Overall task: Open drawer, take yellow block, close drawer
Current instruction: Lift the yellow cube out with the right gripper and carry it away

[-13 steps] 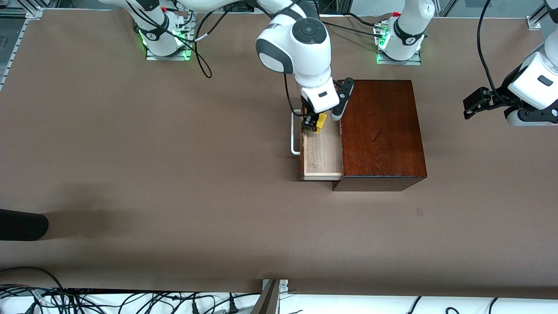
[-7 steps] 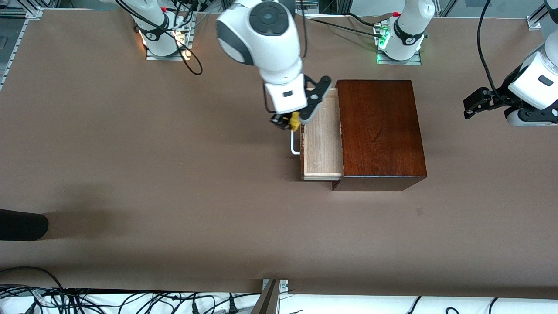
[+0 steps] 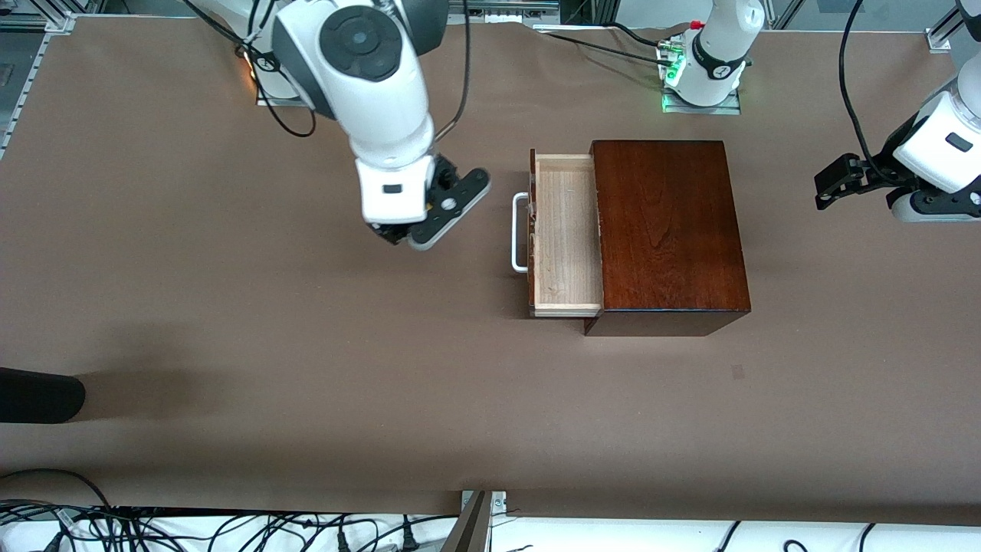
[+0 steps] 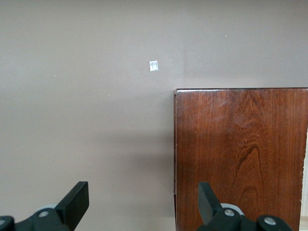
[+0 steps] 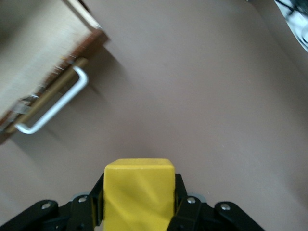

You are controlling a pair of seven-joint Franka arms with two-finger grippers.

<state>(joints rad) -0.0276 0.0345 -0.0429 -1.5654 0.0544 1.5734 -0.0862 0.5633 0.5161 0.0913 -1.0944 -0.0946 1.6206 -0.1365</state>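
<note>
The yellow block (image 5: 138,192) is clamped between the black fingers of my right gripper (image 5: 138,195), which is shut on it. In the front view the right gripper (image 3: 396,232) hangs over bare table beside the drawer's front, toward the right arm's end, and its hand hides the block. The drawer (image 3: 565,234) stands pulled out of the dark wooden box (image 3: 670,230), its pale inside bare and its white handle (image 3: 520,232) facing the right gripper. My left gripper (image 3: 835,180) waits open in the air at the left arm's end; its wrist view shows the fingers (image 4: 77,202) wide apart over the table by the box (image 4: 240,154).
A black object (image 3: 38,395) pokes in at the table's edge at the right arm's end. Cables (image 3: 230,529) run along the edge nearest the front camera. The arm bases (image 3: 701,84) stand along the top edge. A small pale mark (image 4: 154,66) lies on the table.
My right gripper has lifted the yellow block out of the drawer and carried it away toward the right arm's end. The drawer stays open. The left arm has not moved.
</note>
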